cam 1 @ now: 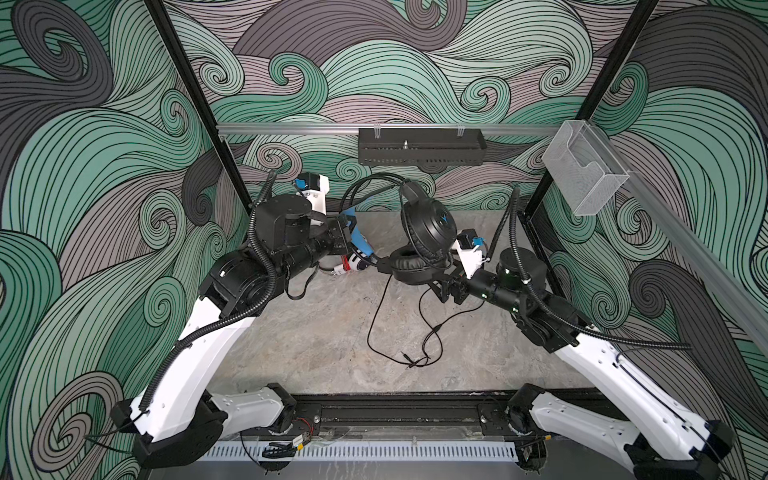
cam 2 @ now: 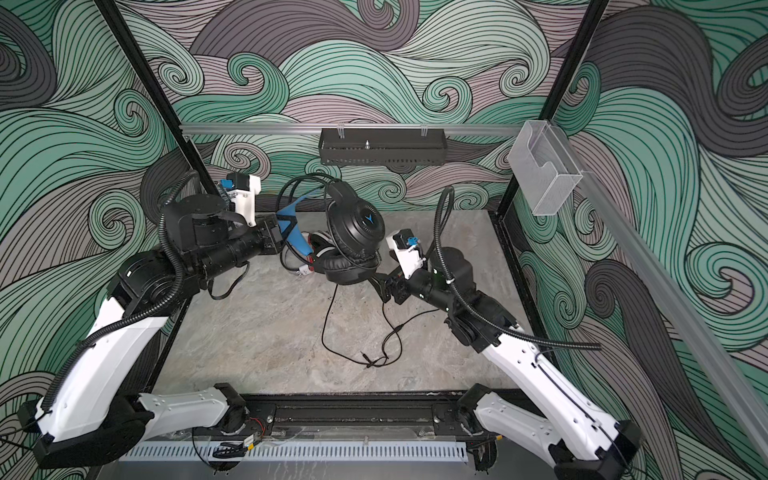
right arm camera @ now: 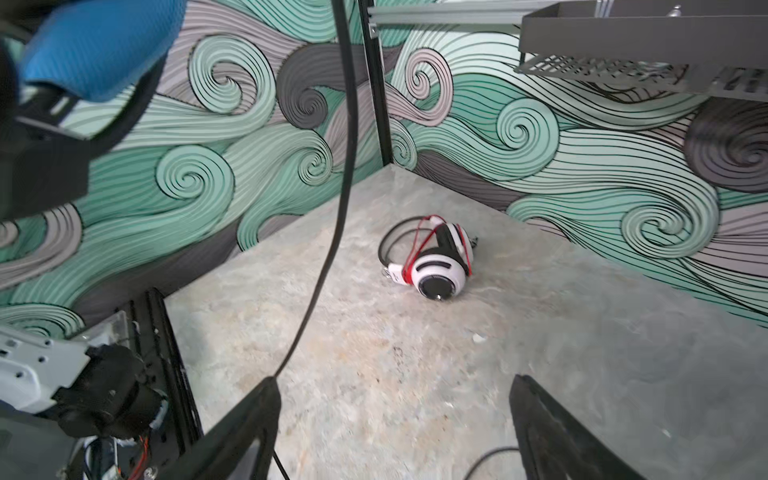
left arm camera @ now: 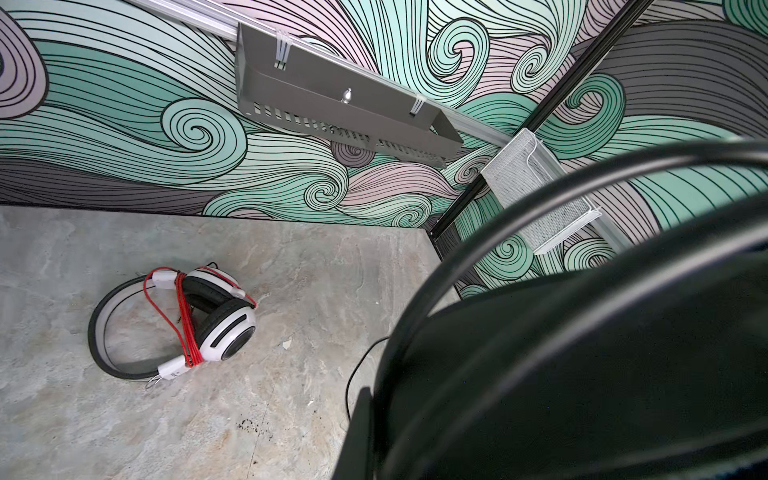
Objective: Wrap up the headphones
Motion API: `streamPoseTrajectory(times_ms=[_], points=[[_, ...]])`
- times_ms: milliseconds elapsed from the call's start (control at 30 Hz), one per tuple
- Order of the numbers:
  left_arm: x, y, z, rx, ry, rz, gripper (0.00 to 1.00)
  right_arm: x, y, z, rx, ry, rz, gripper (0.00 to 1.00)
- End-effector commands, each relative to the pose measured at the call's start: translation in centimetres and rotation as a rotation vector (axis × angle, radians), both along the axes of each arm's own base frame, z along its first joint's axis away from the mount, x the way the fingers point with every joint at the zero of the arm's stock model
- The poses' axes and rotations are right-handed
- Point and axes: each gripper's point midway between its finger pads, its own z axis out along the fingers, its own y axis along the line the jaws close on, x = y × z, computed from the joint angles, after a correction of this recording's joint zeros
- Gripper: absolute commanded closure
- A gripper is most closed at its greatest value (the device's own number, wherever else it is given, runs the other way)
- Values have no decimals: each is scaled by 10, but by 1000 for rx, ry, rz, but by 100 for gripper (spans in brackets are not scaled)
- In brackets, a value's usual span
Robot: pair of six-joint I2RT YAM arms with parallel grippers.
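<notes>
The black headphones [cam 1: 430, 226] with a blue-padded band [cam 1: 358, 239] hang above the table [cam 1: 299, 340] in both top views, one cup over the other. My left gripper [cam 1: 347, 235] is shut on their band; the left wrist view is half filled by a black cup [left arm camera: 602, 374]. Their black cable [cam 1: 376, 316] drops to the table and loops there. My right gripper [right arm camera: 395, 415] stands open just under the lower cup [cam 1: 415, 270], nothing between its fingers, and the cable [right arm camera: 332, 232] passes by one fingertip. The white headphones [right arm camera: 436, 266], red cable wound round them, lie on the table [left arm camera: 199, 320].
A black slotted shelf [cam 1: 422, 151] hangs on the back rail. A white wire-mesh box [cam 1: 584, 174] is fixed to the right rail. Patterned walls close the table on three sides. Both arm bases sit along the front edge.
</notes>
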Motion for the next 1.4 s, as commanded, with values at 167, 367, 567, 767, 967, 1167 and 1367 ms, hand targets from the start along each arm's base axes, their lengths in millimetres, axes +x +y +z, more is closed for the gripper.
streamPoseTrajectory(times_ms=[167, 367, 567, 767, 967, 1167, 1367], points=[[-10, -2, 43, -130, -64, -33, 100, 9, 39, 27, 206, 37, 154, 14], [-10, -5, 44, -139, -63, -45, 100, 32, 49, 22, 235, 81, 130, 15], [-11, -6, 48, -160, -70, -48, 100, 54, 59, 6, 263, 137, 123, 20], [-10, -6, 49, -174, -71, -47, 100, 59, 75, -7, 292, 190, 190, 28], [-7, -10, 55, -198, -77, -51, 100, 59, 83, -33, 291, 259, 216, 42], [-2, -14, 65, -242, -82, -46, 100, 55, 90, -64, 293, 342, 239, 52], [1, -15, 79, -293, -107, -39, 100, 49, 103, -95, 275, 416, 266, 57]])
